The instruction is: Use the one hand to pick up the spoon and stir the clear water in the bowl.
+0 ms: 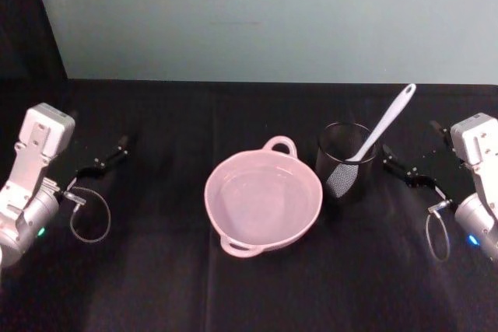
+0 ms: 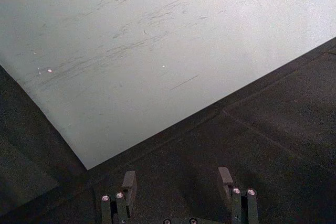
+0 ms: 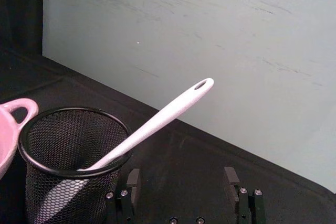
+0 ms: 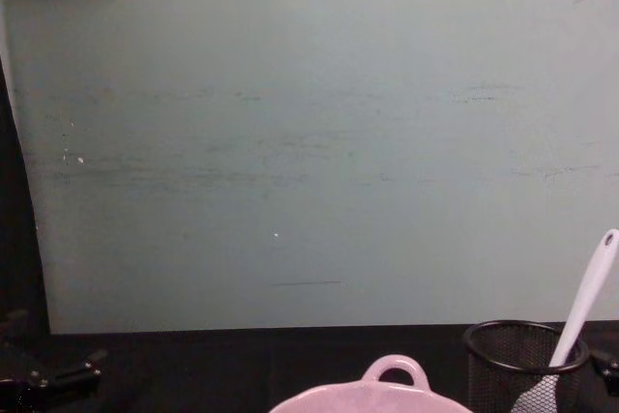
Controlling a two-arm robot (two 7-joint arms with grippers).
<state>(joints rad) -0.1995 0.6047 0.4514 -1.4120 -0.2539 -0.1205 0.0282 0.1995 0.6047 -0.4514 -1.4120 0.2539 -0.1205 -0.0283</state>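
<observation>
The pale pink bowl [image 1: 222, 172] sits mid-table with clear water in it, its loop handle toward the wall. Just right of it, the white spoon [image 1: 389, 122] stands head-down in a black wire-mesh cup [image 1: 346, 162], handle leaning up and to the right. My right gripper [image 1: 393, 162] hovers open just right of the cup. Its wrist view shows the spoon [image 3: 157, 121], the cup [image 3: 68, 166] and the bowl's handle [image 3: 16, 109] ahead of the open right gripper [image 3: 181, 179]. My left gripper [image 1: 117, 149] is parked open at the far left, nothing between its fingers [image 2: 128, 184].
A black cloth covers the table [image 1: 156, 270], with a pale green wall panel [image 1: 264, 21] behind it. From the chest view, the bowl [image 4: 372, 396], the cup [image 4: 522, 365] and the spoon [image 4: 585, 307] line the lower edge. Cable loops hang at both wrists.
</observation>
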